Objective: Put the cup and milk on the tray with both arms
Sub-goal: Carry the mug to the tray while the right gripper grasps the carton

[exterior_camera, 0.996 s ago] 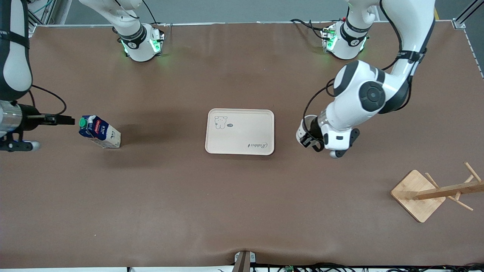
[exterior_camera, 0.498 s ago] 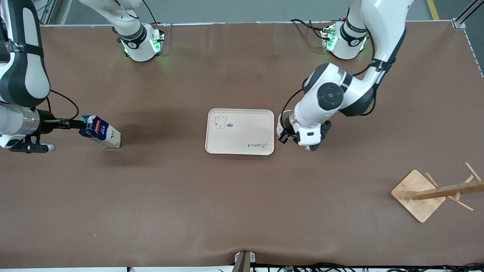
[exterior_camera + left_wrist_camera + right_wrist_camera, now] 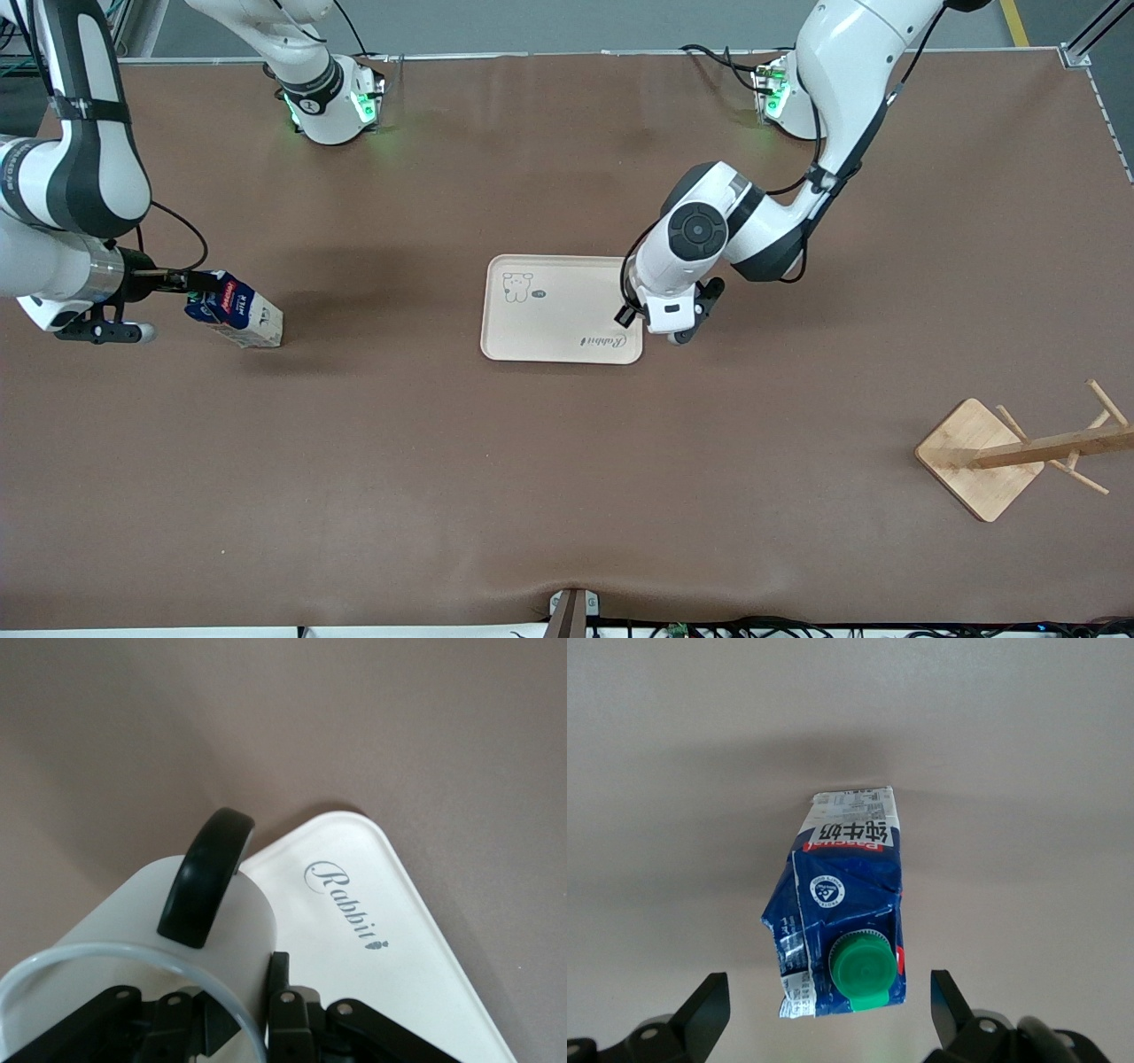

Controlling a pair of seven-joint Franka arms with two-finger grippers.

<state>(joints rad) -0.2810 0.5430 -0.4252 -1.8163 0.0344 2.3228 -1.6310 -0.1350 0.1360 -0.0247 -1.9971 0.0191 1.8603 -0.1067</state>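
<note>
**Cup over the tray's corner, milk waiting between my open fingers**

Cup (image 3: pixel 168 930) hangs in my left claw (image 3: pixel 239 1019), which is clamped narrow on its rim, one finger inside the mouth and one outside, black handle pointing away from the wrist. In the front view my own wrist hides it; my left claw (image 3: pixel 631 312) is over the tray (image 3: pixel 567 292), at the edge toward my left arm's end of the tabletop, near the corner with the script word. The tray is bare and sits mid-tabletop.

Milk (image 3: pixel 235 310) stands on the tabletop near my right arm's end, well apart from the tray. My right claw (image 3: pixel 190 282) is spread wide at the carton's top, its fingers (image 3: pixel 704 1010) on either side of the green cap (image 3: pixel 862 971), not yet pressing.

For the cup, I judge I should carry it further inboard before lowering, so the base lands flat on the tray floor and not on the raised rim, then come straight down and release only once it rests. For the milk, I should square my fingers to the carton's flat sides below the gable, close gently so the card does not crush, and lift upright.
</note>
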